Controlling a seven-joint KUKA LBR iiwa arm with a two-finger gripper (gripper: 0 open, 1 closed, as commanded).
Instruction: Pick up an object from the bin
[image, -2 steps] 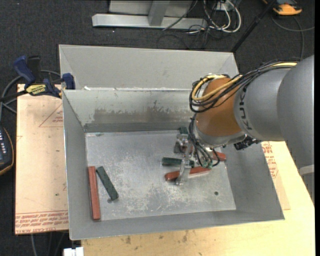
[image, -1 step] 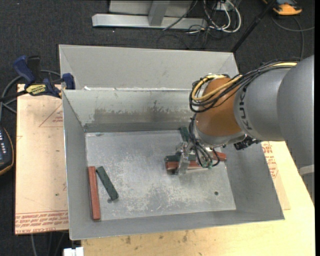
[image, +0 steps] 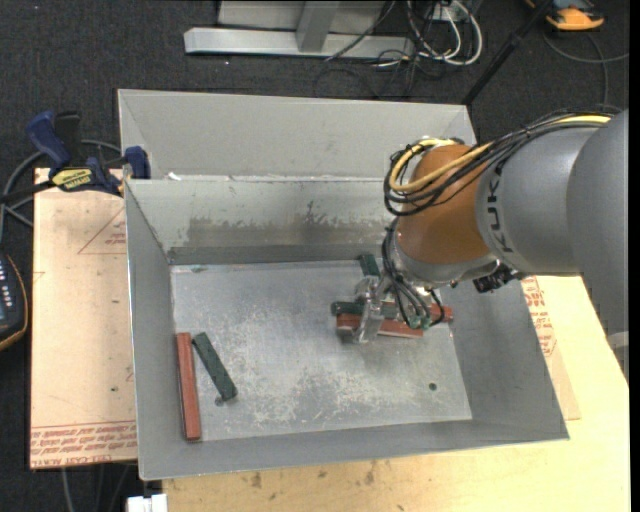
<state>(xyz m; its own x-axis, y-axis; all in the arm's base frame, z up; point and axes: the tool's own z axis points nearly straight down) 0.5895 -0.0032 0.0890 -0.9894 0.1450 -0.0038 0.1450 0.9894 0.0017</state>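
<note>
Scuffed grey metal formed the floor of the bin (image: 300, 400), seen from above and slightly to one side. Reaching in from the right, the arm (image: 560, 200), its wrist under an orange cover (image: 445, 220) looped with cables, held the gripper (image: 372, 318) low over the floor right of centre. A flat red piece (image: 408, 329) lay just beside the gripper, under the wrist, and a small dark-and-red piece (image: 347, 320) sat at its other side. The gripper appeared to touch one or both, though the wrist hid the contact. Whether it was open or closed, or had hold of anything, could not be told. Well apart, by the left wall, a long red bar (image: 187, 390) and a dark green bar (image: 213, 367) lay side by side, untouched.

The work looked to be at the grasping step. Next, a firm closure on one of the pieces would be needed, then a straight lift clear of the floor.
</note>
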